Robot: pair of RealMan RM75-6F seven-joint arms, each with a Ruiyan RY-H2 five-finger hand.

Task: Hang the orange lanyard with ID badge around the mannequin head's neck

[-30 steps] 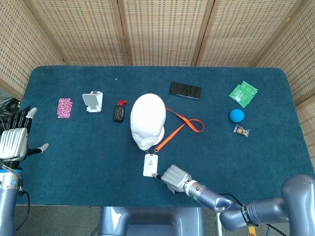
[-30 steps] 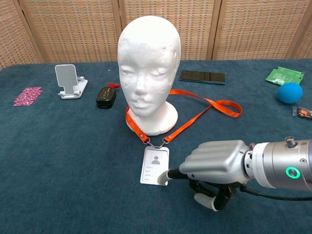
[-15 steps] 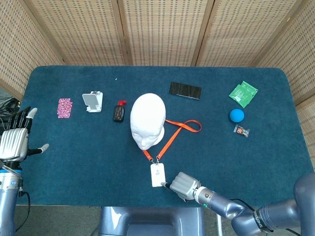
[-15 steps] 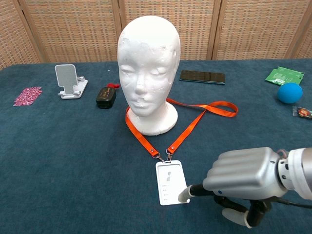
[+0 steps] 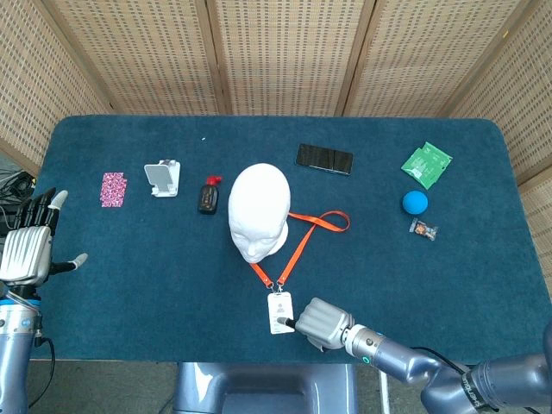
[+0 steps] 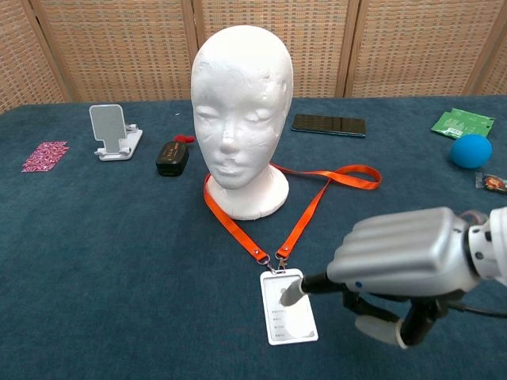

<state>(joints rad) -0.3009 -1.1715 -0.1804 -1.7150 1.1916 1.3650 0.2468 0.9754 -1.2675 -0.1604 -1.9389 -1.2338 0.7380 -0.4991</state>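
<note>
- The orange lanyard [image 6: 305, 207] lies flat on the blue tabletop [image 5: 483, 276]. One strap runs from the mannequin head's [image 6: 242, 103] base toward 6 o'clock. The other loops out toward 3 o'clock, where it folds back in a narrow bend just short of the black phone [image 5: 324, 159].
- Both straps meet at metal clips just above the ID badge [image 6: 289, 317], which lies face up at the near edge of the tabletop, at 6 o'clock from the head.
- The loop is around the neck. From the head view the strap seems to come out on both sides of the base, so the hanging is already done.
- The right robot hand [image 6: 396, 265] has its fingers curled in and one fingertip raised just above the badge. It has let go of the card and grips nothing.
- The left robot hand [image 5: 30, 241] hangs off the tabletop's 9 o'clock edge with its fingers spread, holding nothing.
- Handling, as a judgement: the strap looks like thin, limp webbing that is very light. It will sag and twist when lifted.
- The badge looks like a stiff, smooth plastic sleeve that slides easily on the cloth.
- The foam head appears light and could tip or shift if the strap snags it.
- Better holds are the two straps partway up from the clips, one per robot hand, rather than the slick card.
</note>
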